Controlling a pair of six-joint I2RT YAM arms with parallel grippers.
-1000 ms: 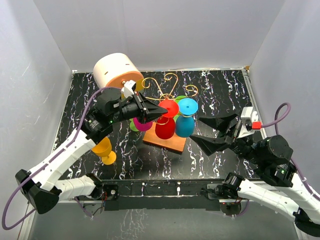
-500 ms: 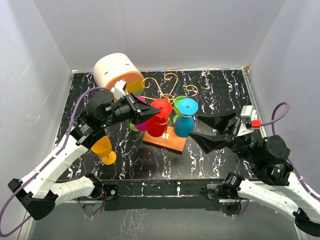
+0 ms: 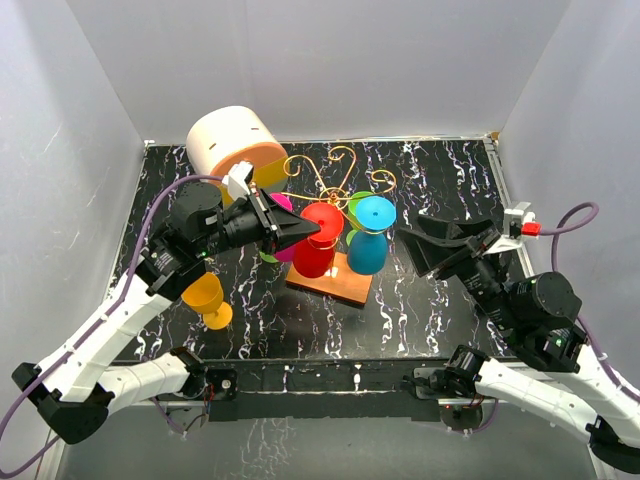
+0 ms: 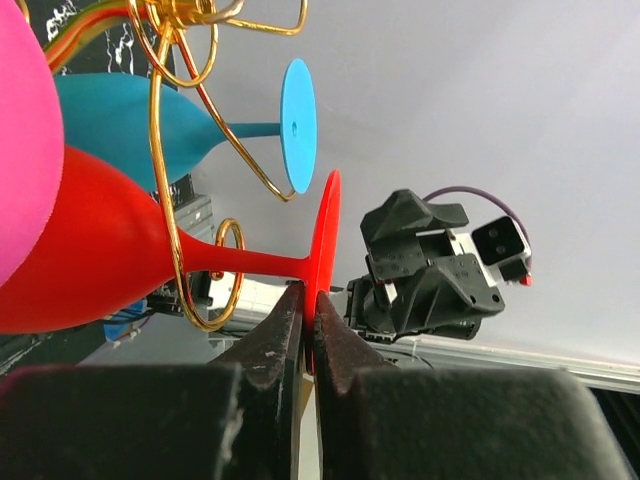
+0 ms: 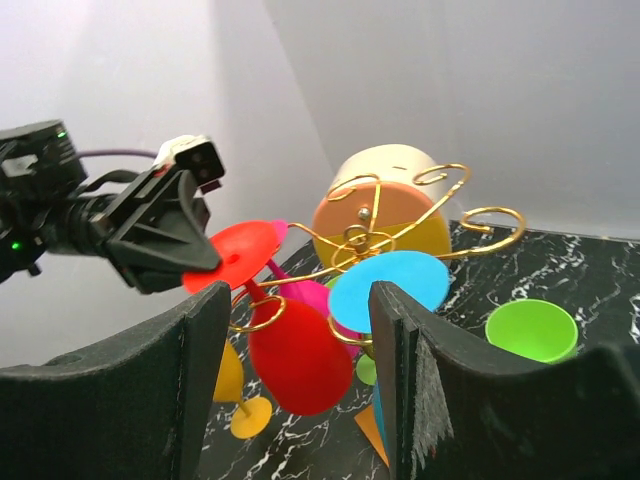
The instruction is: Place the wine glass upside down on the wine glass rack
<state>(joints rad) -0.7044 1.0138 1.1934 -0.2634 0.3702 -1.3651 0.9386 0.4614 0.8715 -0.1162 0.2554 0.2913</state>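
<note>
The red wine glass (image 3: 316,250) hangs bowl down, its stem through a curl of the gold wire rack (image 3: 335,165), which stands on an orange base (image 3: 335,285). My left gripper (image 3: 312,231) is shut on the edge of the glass's red foot (image 4: 325,235); in the left wrist view the two fingers (image 4: 270,345) pinch the disc. The glass also shows in the right wrist view (image 5: 300,355). My right gripper (image 3: 437,245) is open and empty, raised to the right of the rack, its jaws framing the glasses from a distance (image 5: 298,300).
A blue glass (image 3: 370,245) and a pink glass also hang on the rack. A green glass stands on the table behind the rack. A yellow glass (image 3: 207,298) stands on the table at the left. The cream-and-orange drum box (image 3: 235,140) lies at the back left.
My left gripper has drawn slightly left with the red glass's foot, and the glass shifted left on the rack. My right gripper has moved toward the back and turned.
</note>
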